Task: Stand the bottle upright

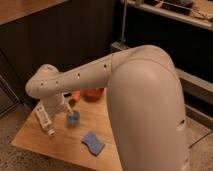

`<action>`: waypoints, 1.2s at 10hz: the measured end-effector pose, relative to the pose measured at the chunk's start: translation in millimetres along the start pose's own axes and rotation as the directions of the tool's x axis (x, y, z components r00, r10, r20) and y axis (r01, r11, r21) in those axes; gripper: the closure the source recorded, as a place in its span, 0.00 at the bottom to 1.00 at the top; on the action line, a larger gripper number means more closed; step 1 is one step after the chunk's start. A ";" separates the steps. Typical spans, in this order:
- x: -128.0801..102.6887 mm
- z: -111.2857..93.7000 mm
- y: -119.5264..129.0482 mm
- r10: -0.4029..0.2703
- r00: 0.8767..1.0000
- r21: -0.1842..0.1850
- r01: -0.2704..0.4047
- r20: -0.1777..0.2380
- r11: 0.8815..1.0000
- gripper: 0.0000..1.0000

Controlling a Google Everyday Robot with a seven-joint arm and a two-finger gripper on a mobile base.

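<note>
The bottle (44,120) is slim and white with a small cap. It lies on its side near the left edge of the wooden table (75,150), cap end toward the front. My white arm (85,75) reaches in from the right and bends down at the far left. The gripper (57,108) hangs at the end of it, well above the table, just right of the bottle's far end and left of the blue cup (73,118). The wrist hides most of the gripper.
A blue sponge (93,142) lies near the front of the table. An orange bowl (93,93) sits at the back, partly behind the arm. Dark cabinets stand behind the table and a shelf unit (165,12) at the right. My arm's bulk covers the table's right side.
</note>
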 end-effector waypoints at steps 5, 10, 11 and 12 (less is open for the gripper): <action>6.0 21.6 26.5 -0.018 1.000 -0.049 0.017 -0.010 0.999 0.35; 19.8 46.8 27.2 -0.037 0.999 -0.008 0.037 -0.001 0.999 0.35; 22.3 52.2 30.1 -0.056 0.998 0.008 0.056 0.002 0.998 0.35; 24.2 55.3 33.4 -0.069 0.998 0.016 0.069 0.001 0.997 0.35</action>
